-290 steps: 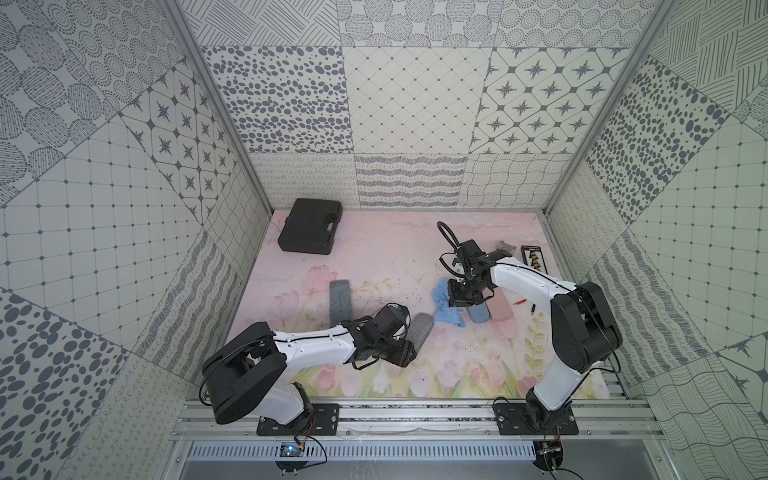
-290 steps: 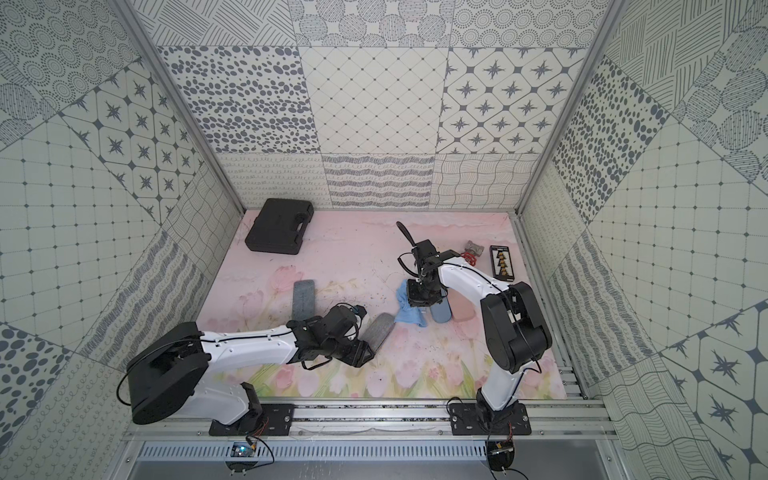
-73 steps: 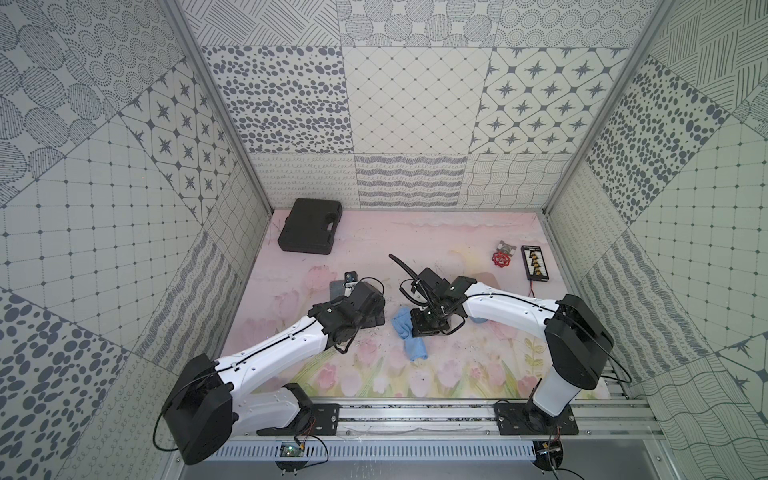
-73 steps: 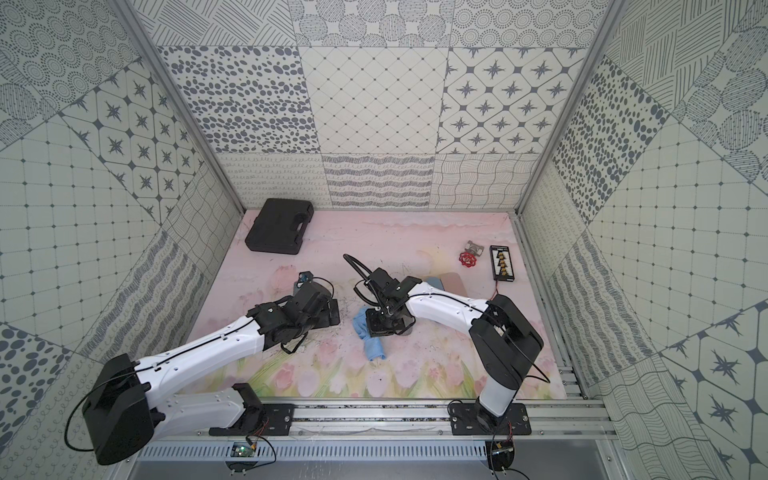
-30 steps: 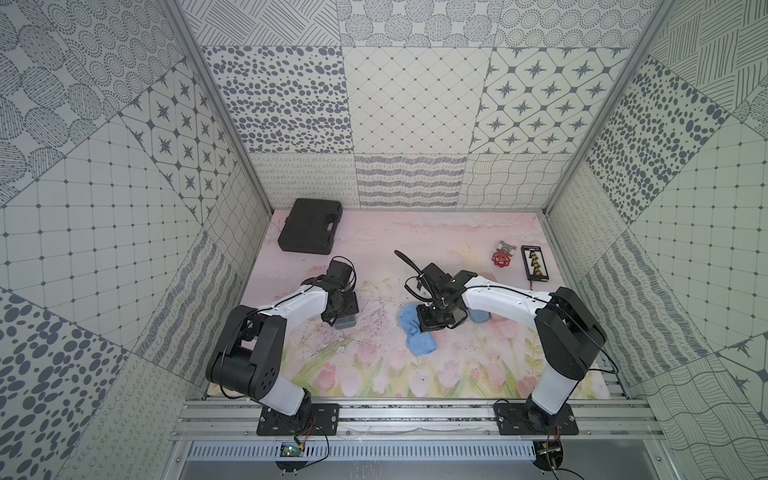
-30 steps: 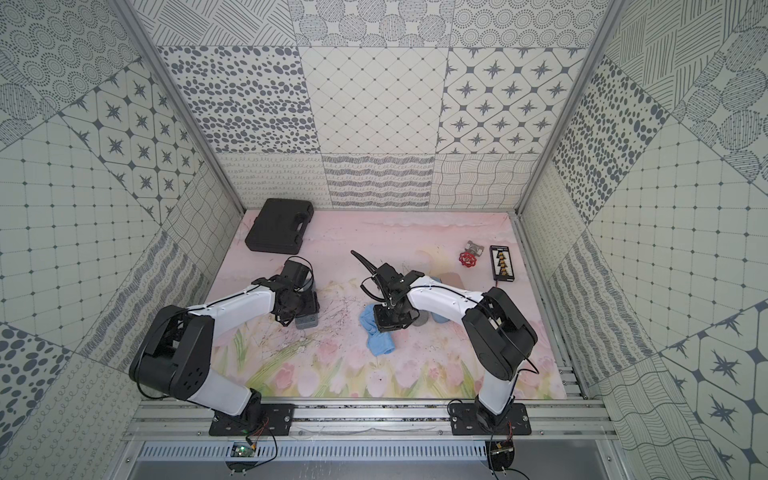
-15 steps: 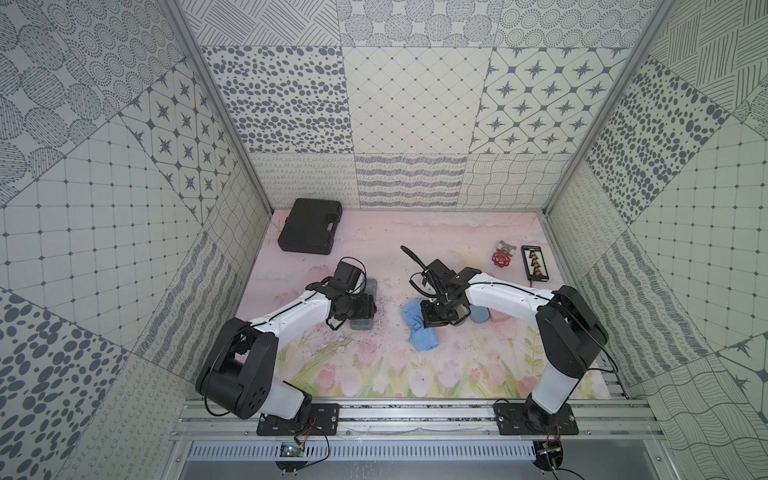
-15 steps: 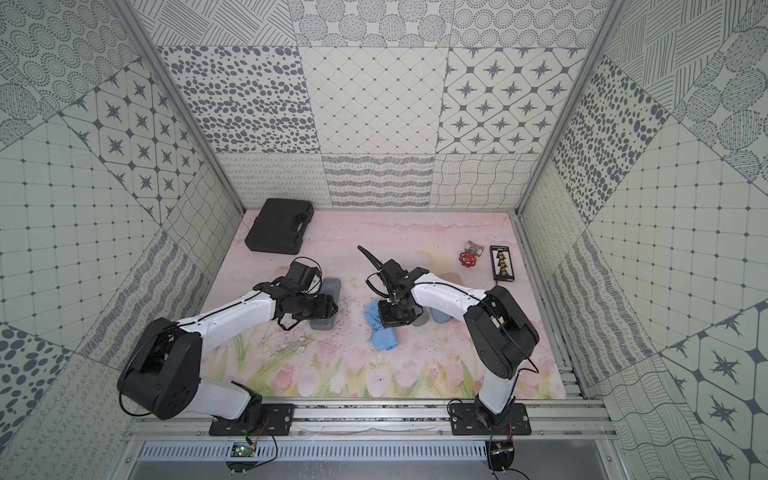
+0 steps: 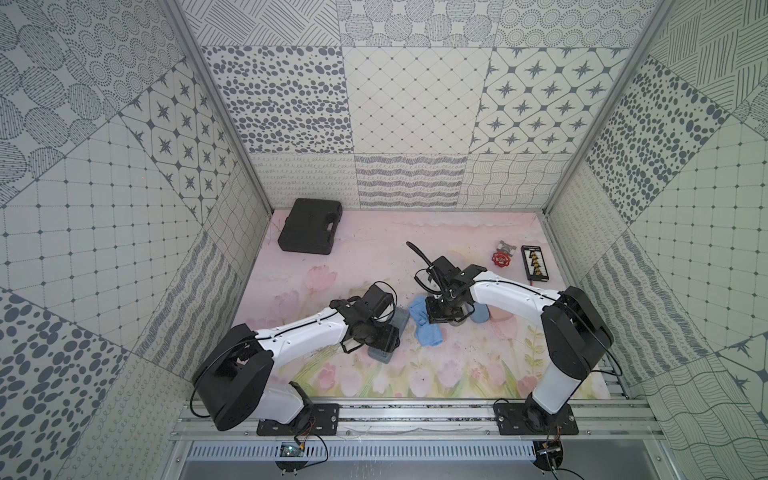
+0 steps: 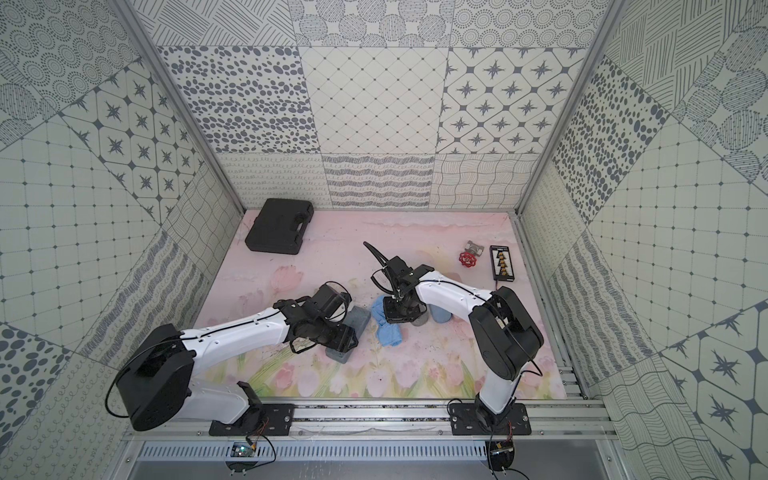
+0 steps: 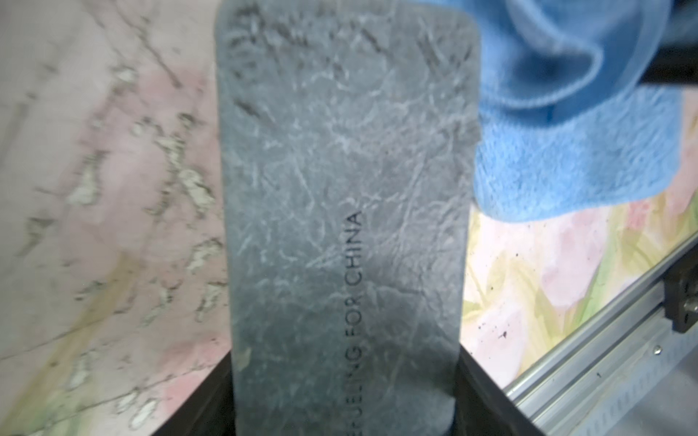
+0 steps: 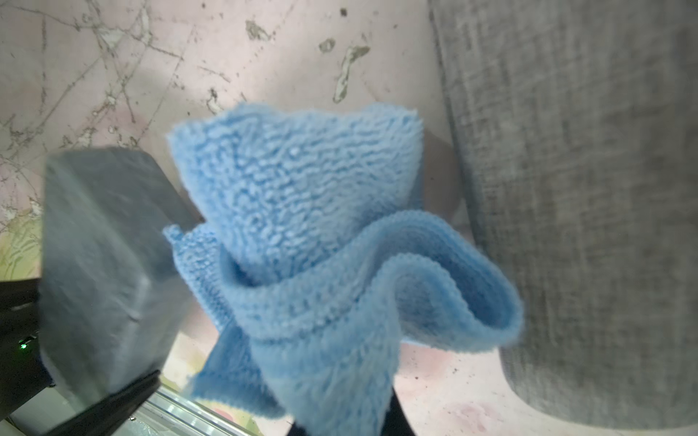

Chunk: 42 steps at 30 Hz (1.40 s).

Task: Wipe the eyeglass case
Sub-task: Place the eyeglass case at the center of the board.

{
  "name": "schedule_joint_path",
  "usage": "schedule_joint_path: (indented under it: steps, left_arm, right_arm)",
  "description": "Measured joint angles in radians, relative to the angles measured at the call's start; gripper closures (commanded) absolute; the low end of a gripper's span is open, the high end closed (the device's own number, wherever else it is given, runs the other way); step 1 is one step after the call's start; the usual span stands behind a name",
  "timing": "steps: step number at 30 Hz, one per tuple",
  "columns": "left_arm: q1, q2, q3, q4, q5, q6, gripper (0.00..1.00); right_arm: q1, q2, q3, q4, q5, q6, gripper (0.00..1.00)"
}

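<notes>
Eyeglass case (image 9: 400,321): grey, leather-grained and shut, so I cannot see what is in it. It lies near the middle of the counter (image 9: 374,249), slightly toward 7 o'clock. My left fingers (image 9: 380,338) stand part-way open astride its near end, one along each long edge; I cannot tell whether they press on it. My right fingers (image 9: 442,318) are closed tight on a blue cloth (image 9: 428,332). It hangs bunched at the case's 3 o'clock, its folds against the case's far corner in the left wrist view. A grey fabric-covered object (image 12: 585,188) sits beside the cloth; I cannot tell whether it is a container. Black carrying case (image 9: 309,226) at 11 o'clock: lid shut, contents hidden. Narrow black tray (image 9: 534,262) at 2 o'clock holds a row of small yellowish pieces. A red valve wheel (image 9: 500,259) sits just beside the tray, at its 9 o'clock.
</notes>
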Motion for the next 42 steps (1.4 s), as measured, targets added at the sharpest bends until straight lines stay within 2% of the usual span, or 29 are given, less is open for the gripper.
schedule_joint_path:
  steps: [6, 12, 19, 27, 32, 42]
  left_arm:
    - [-0.092, 0.092, 0.028, 0.035, -0.042, 0.009, 0.48]
    - [-0.125, 0.121, 0.045, 0.052, -0.085, 0.016, 0.22]
    - [-0.132, 0.046, -0.003, 0.064, -0.098, 0.001, 0.13]
    - [-0.143, -0.066, -0.088, 0.075, -0.109, -0.077, 0.11]
    - [-0.174, -0.138, -0.148, 0.078, -0.124, -0.131, 0.1]
    - [-0.24, -0.142, -0.18, 0.087, -0.161, -0.174, 0.11]
  right_arm:
    - [0.0, -0.01, -0.003, 0.001, 0.002, 0.0, 1.0]
    - [0.0, -0.03, -0.023, 0.001, 0.006, 0.003, 1.0]
    - [-0.003, -0.03, -0.026, 0.002, 0.006, 0.003, 1.0]
    - [-0.016, -0.031, -0.026, -0.005, 0.008, -0.004, 1.0]
    - [-0.06, -0.053, -0.025, -0.024, 0.018, -0.017, 1.0]
    - [-0.084, -0.09, 0.018, -0.06, 0.047, -0.031, 1.0]
